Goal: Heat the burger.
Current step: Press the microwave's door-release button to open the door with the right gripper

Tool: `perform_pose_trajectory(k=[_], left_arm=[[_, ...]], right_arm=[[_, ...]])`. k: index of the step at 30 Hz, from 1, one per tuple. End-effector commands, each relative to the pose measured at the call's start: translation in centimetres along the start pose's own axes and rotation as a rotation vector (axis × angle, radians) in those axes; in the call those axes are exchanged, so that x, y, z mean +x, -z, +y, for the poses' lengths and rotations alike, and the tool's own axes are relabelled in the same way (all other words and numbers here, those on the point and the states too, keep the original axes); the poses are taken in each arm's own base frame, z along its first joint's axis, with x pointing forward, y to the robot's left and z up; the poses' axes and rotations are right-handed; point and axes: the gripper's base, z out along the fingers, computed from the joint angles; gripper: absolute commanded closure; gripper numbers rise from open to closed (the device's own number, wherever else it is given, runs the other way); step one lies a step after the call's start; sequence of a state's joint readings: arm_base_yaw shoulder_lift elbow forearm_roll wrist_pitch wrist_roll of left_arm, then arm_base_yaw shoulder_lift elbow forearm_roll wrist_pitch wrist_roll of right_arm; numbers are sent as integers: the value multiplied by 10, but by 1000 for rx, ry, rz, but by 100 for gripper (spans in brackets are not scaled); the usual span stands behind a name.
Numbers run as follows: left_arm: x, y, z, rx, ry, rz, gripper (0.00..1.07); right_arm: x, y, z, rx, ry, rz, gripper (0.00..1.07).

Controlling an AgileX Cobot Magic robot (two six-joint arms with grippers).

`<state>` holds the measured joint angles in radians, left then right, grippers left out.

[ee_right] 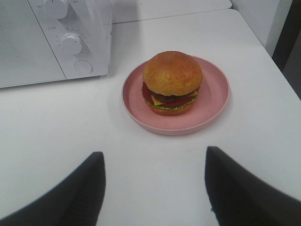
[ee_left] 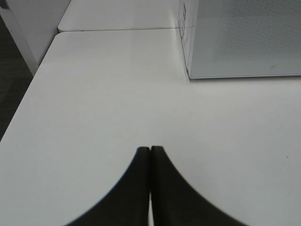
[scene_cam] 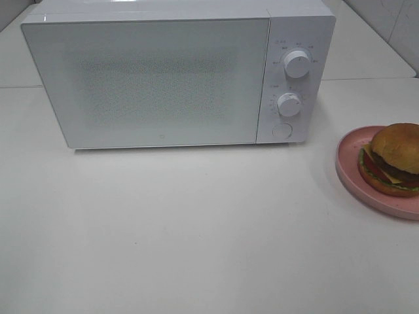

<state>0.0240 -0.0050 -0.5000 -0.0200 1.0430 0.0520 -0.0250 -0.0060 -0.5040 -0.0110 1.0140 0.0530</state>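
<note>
burger (ee_right: 172, 82) ahead of spread right hand (ee_right: 154, 154), apparently untouched

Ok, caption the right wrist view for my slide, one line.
Open jaws of the right arm face the burger on its pink plate, beside the closed microwave.

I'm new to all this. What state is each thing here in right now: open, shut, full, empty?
microwave: door shut.
burger: whole, sitting on the plate, outside the microwave.
plate: on the table, holding the burger.
left gripper: shut, empty.
right gripper: open, empty, facing the burger.
</note>
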Motion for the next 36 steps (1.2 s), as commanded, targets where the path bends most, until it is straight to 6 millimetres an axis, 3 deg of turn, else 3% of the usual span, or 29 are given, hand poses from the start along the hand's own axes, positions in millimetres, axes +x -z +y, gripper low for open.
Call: perform_pose_trajectory(k=[1, 31, 36], left_arm=[[2, 3, 0, -3, 7, -30, 107], [2, 3, 0, -3, 7, -30, 107], [2, 3, 0, -3, 7, -30, 107]], right_arm=[[1, 3, 0, 3, 4, -36, 47], [1, 3, 0, 3, 4, -36, 47], [-13, 2, 1, -9, -3, -69, 47]])
